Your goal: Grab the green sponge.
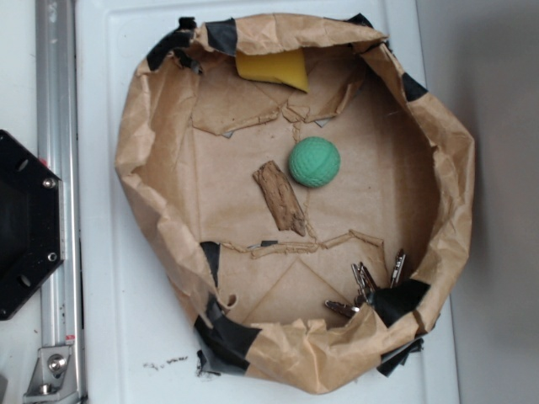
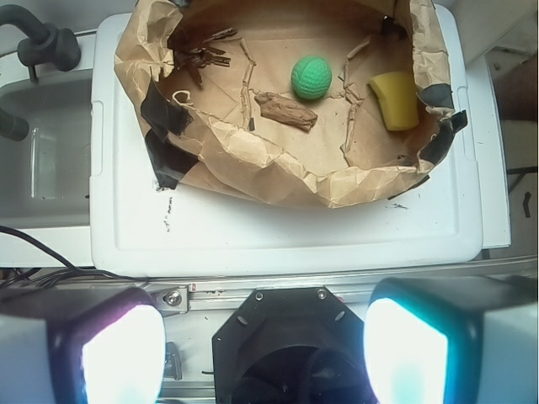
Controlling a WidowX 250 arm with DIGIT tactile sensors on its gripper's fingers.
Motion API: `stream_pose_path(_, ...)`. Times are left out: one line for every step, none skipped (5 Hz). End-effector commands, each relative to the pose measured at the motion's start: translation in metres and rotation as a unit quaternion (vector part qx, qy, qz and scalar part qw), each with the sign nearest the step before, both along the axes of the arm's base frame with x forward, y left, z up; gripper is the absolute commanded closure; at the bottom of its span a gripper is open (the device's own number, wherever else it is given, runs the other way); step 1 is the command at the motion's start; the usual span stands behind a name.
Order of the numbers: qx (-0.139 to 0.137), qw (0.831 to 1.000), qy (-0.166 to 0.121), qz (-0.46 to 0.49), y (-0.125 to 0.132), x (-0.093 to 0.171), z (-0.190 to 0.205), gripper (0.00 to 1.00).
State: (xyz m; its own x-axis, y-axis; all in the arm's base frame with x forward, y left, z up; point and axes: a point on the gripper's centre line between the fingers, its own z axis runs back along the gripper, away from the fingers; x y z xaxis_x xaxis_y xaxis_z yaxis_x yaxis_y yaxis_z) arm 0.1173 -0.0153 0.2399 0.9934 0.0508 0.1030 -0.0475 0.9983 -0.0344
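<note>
Green sponge (image 1: 314, 162), round and ball-like with a dimpled surface, sits on the floor of the brown paper basin (image 1: 152, 135), a little toward 1 o'clock of the basin's centre in the exterior view. Nothing touches it from above; it lies free.

Piece of bark (image 1: 280, 197) lies just beside the sponge, at its 7 o'clock, long axis running from 11 to 5 o'clock. Whether the two touch: cannot tell.

Yellow sponge (image 1: 274, 68) leans against the basin wall at 12 o'clock, well apart from the green one. Bunch of metal clips (image 1: 368, 286) rests at 5 o'clock, near a patch of black tape (image 1: 402, 300) on the rim.

Basin stands on a white lid (image 1: 109, 278); black robot base (image 1: 25, 223) at 9 o'clock, outside the basin.

Gripper (image 2: 264, 341): wrist view shows both fingers (image 2: 122, 353) at the bottom edge, set wide apart, nothing between them. It hangs over the base, well short of the basin, which lies at 12 o'clock from it.
</note>
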Motion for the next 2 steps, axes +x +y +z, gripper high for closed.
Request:
stream_pose_path(0.0, 1.0, 0.0, 0.0, 0.0, 0.0, 0.0, 0.0)
stream_pose_path(0.053, 0.997, -0.05, -0.002, 0.017, 0.04, -0.029, 0.0)
